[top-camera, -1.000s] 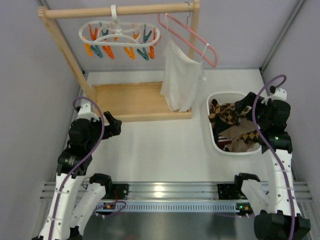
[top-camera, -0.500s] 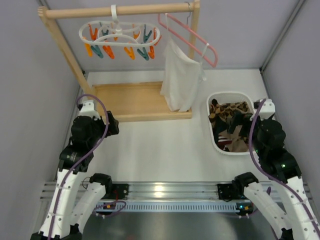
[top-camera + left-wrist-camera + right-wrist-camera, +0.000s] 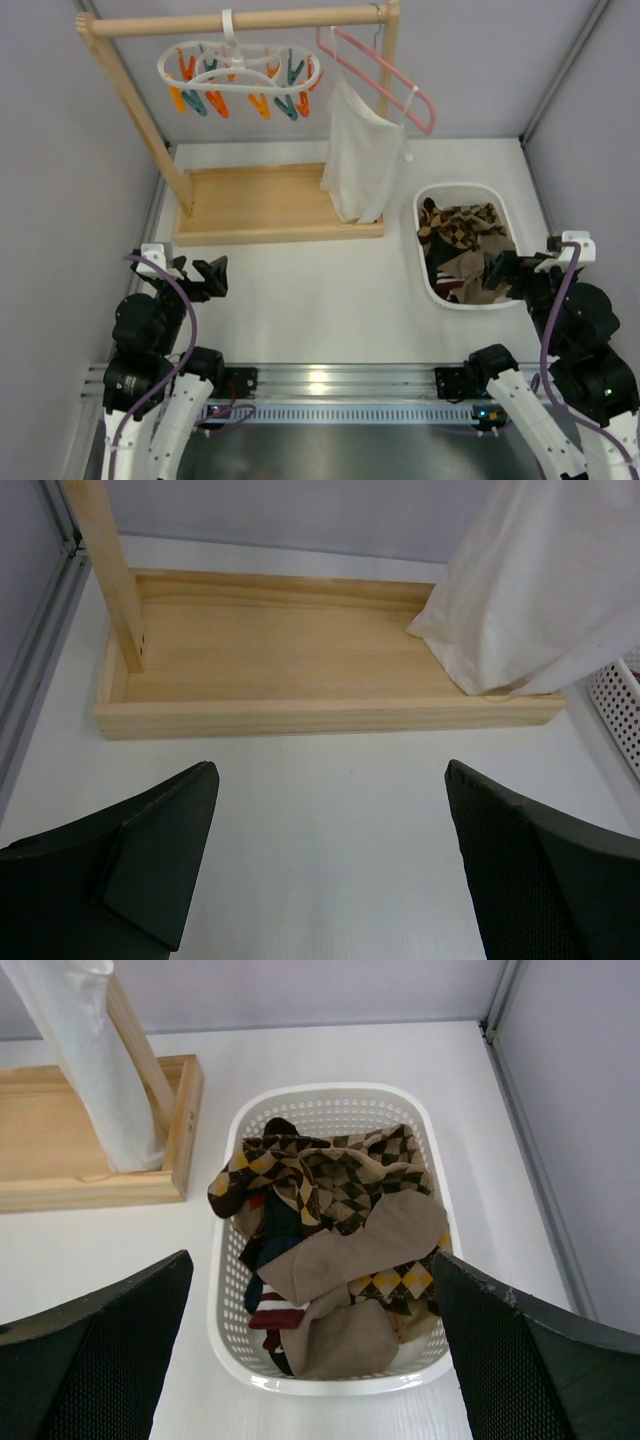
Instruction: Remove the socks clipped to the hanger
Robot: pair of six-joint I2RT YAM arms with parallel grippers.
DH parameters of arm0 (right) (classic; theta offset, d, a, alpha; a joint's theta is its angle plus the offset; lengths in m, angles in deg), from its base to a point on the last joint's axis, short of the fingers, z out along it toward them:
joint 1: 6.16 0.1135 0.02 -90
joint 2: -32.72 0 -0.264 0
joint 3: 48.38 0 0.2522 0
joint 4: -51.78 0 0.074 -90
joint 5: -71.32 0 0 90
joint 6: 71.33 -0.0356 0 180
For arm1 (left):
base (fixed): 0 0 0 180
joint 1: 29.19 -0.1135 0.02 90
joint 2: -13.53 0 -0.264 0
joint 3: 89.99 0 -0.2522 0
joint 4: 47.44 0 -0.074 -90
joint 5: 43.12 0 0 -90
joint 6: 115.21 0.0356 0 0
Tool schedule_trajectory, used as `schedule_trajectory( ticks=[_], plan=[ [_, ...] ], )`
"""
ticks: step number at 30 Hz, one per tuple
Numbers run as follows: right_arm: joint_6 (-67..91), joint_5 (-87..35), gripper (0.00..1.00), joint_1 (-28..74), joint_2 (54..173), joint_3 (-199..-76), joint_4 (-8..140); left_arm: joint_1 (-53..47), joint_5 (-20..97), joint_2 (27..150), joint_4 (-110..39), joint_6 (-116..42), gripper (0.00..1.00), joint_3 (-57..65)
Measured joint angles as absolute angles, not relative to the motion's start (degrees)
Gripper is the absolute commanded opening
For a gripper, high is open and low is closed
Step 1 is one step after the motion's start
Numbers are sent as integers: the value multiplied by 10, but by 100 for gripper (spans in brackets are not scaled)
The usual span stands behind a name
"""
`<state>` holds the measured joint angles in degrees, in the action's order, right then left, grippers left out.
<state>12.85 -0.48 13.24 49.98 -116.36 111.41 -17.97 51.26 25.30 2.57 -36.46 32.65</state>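
I see the white bench [image 3: 330, 300] under everything, and on its far left the wooden rack [image 3: 270, 205], which I use as my mark: a flat tray base, two posts and a top rail. A white cloth [image 3: 362, 160] hangs at the right end of the rack, its lower edge reaching the right end of the tray. Just beside the rack's right near corner sits the white perforated basket [image 3: 424, 270]. The socks [image 3: 340, 1220] lie heaped inside it, brown and tan with argyle diamonds, one with a striped cuff showing. The hanger [image 3: 240, 72], a white oval ring, is hooked on the rack's top rail left of its middle. A pink wire hanger [image 3: 392, 82] carries the cloth at the rail's right end. The left tool [image 3: 206, 277] hovers over the bench on the near side of the rack's left end, fingers spread wide with only bare bench between them. The right tool [image 3: 500, 272] sits well to the right of the rack, at the basket's near right rim, fingers likewise wide apart, gripping nothing, with the sock heap framed between them in its wrist view. The orange and teal clothespins [image 3: 262, 104] dangle loose from the ring under the rack's rail.
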Motion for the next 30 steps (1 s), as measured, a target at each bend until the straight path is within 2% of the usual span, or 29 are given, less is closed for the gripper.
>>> schedule_trajectory(
  ticks=[30],
  plan=[
    [147, -4, 100, 132, 485, -1182, 1151, -174, 510, 262, 24, -362, 98, 336]
  ],
)
